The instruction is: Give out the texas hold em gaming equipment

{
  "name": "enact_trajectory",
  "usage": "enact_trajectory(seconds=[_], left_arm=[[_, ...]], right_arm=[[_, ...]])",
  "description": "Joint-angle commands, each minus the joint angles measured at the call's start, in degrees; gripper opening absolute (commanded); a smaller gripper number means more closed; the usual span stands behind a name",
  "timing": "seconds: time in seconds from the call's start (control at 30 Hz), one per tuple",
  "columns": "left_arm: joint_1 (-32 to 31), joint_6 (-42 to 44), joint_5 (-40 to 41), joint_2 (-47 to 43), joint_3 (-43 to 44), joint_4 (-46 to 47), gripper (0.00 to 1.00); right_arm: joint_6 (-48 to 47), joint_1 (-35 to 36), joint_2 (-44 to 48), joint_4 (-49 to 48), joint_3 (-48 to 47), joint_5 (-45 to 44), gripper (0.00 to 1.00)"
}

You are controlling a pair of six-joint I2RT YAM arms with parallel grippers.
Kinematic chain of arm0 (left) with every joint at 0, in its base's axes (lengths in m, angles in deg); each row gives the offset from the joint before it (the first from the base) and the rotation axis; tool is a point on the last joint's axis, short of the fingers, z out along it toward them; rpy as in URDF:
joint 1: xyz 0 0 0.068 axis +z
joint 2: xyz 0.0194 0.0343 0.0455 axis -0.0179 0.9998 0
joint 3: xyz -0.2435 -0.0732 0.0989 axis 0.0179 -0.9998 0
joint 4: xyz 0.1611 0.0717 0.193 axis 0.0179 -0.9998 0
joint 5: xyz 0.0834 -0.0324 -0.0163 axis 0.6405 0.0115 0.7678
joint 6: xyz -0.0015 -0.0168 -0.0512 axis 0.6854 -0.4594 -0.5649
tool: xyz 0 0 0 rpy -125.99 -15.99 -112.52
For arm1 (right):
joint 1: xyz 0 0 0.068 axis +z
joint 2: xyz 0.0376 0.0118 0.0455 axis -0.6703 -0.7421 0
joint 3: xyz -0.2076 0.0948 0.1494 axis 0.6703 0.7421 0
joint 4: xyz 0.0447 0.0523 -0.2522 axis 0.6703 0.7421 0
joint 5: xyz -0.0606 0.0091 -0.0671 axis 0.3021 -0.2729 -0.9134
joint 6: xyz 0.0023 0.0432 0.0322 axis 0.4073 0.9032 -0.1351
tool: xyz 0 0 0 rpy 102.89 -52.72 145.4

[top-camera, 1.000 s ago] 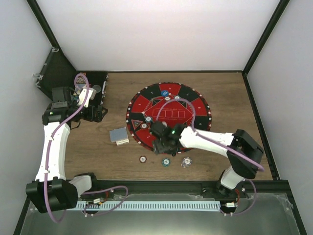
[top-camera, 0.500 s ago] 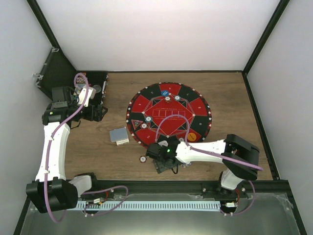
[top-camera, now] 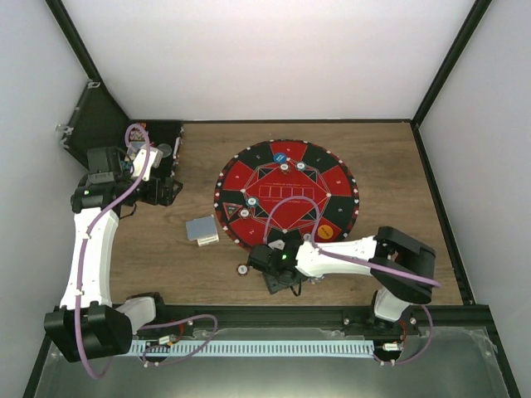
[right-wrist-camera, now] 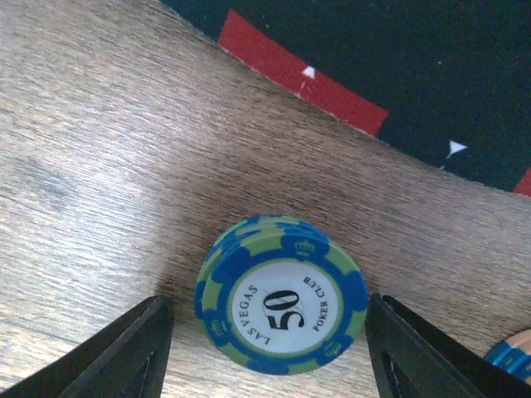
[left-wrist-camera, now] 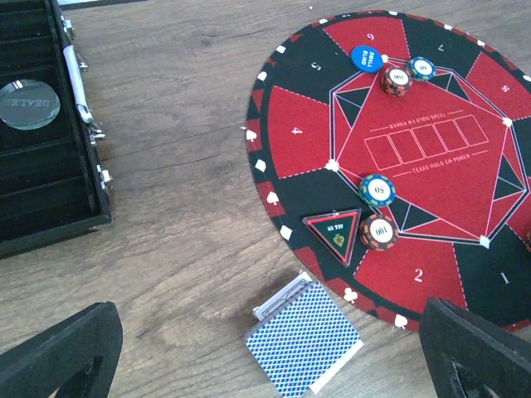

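Observation:
My right gripper [top-camera: 280, 272] [right-wrist-camera: 267, 332] is open, low over the wood just in front of the round mat [top-camera: 340, 178]. Its jaws stand on either side of a small stack of blue-and-green "50" poker chips [right-wrist-camera: 282, 298], with a gap on the left side only. From above the gripper hides that stack. Another chip [top-camera: 241, 269] lies on the table to its left. The card deck [top-camera: 202, 230], blue-patterned back up [left-wrist-camera: 303, 340], lies left of the mat. My left gripper [top-camera: 159, 191] [left-wrist-camera: 270, 332] is open and empty, hovering beside the case.
An open black case [left-wrist-camera: 41, 174] with a round dealer button [left-wrist-camera: 29, 104] sits at the far left. On the mat are several chips [left-wrist-camera: 377, 190], a blue button [left-wrist-camera: 366, 58], an orange button [top-camera: 329, 233] and a triangular all-in marker [left-wrist-camera: 336, 232]. A chip edge [right-wrist-camera: 510, 361] shows beside the right finger.
My right gripper moved off the mat's front edge toward me and came down over the chips on the wood. It barely moved in the last half second. The left arm is still.

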Motion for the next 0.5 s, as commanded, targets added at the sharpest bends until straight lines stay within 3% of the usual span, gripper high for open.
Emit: enact_trajectory(seconds=[0.0, 0.47], left_arm=[[0.34, 0.10, -0.40, -1.14, 0.28, 0.13, 1.00], [0.33, -0.09, -0.80, -1.20, 0.03, 0.20, 1.00]], right_arm=[[-0.13, 0.04, -1.65, -0.75, -1.17, -1.52, 0.64], [-1.32, -1.15, -1.26, 0.13, -2.99, -2.64, 0.45]])
